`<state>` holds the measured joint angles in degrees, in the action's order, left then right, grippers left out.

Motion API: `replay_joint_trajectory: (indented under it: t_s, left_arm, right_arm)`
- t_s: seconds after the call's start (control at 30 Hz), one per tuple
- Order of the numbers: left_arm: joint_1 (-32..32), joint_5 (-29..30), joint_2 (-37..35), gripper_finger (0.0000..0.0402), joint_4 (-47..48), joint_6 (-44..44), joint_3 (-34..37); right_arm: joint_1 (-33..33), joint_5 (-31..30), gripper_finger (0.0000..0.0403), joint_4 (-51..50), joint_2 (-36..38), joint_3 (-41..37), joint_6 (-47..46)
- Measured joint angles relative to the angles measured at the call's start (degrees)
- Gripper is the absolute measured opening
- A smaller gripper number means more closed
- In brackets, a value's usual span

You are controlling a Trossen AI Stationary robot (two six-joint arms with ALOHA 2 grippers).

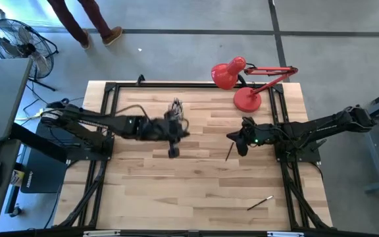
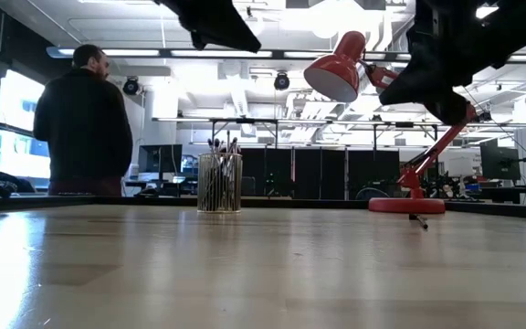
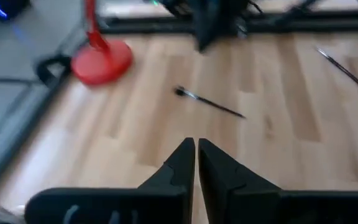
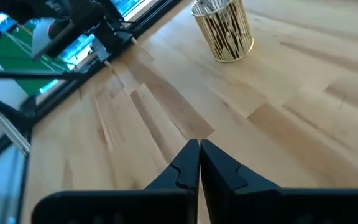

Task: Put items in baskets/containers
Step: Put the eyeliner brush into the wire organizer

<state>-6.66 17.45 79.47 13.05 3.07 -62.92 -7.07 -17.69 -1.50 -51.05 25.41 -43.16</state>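
High view: two sticks (image 1: 229, 152) outside cup (image 1: 176, 110).

The left claw (image 3: 196, 163), fingers closed together, hangs over bare wood, with two brushes (image 3: 209, 102) and the red lamp base (image 3: 101, 62) beyond.

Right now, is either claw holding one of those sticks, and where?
No. The left claw and right claw are both shut on nothing, above bare table.
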Motion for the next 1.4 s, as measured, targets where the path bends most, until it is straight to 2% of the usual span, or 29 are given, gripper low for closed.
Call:
replay_joint_trajectory:
  t_s: [0.17,0.3,0.37,0.47,0.63,0.83,0.97,1.07,1.17,1.4]
  left_arm:
    - [-4.85,0.8,2.87,0.0003,3.26,16.55,-0.02]
    - [-6.25,-1.78,3.64,0.0002,9.02,31.24,-0.07]
    - [-6.16,-4.01,4.13,0.0001,12.85,35.34,-0.03]
    - [-6.12,-5.74,4.15,0.0001,15.97,35.31,-0.02]
    - [-6.12,-7.9,4.15,0.0001,19.19,28.39,-0.02]
    - [-6.12,-9.52,1.31,0.0,20.53,21.37,2.71]
    - [-6.08,-10.33,-2.74,0.0,20.42,18.42,7.31]
    - [-6.08,-10.51,-6.91,0.0,21.1,16.79,11.11]
    - [-6.08,-10.56,-10.58,0.0,20.61,15.14,14.37]
    - [-6.08,-11.05,-15.61,0.0,20.5,11.12,18.82]
  right_arm:
    - [-0.02,-1.63,0.0005,0.06,0.0,0.0,7.53]
    - [-0.04,-5.28,0.0007,0.3,0.0,0.0,6.58]
    - [-0.02,-6.1,0.0007,1.08,0.0,-0.02,4.6]
    - [-0.07,-5.86,0.0007,3.53,0.0,-0.04,4.08]
    - [-2.21,-8.48,0.0002,7.28,0.0,-0.04,-0.39]
    - [-9.75,-19.43,0.0001,10.29,-1.41,1.01,-5.39]
    - [-14.62,-26.34,0.0001,9.34,-8.41,7.66,-5.91]
    - [-15.97,-27.71,0.0,3.92,-16.31,15.97,-7.71]
    - [-15.8,-24.53,0.0,-7.52,-25.11,26.84,-12.46]
    - [-15.01,-8.85,0.0,-50.4,-44.97,54.72,-36.25]
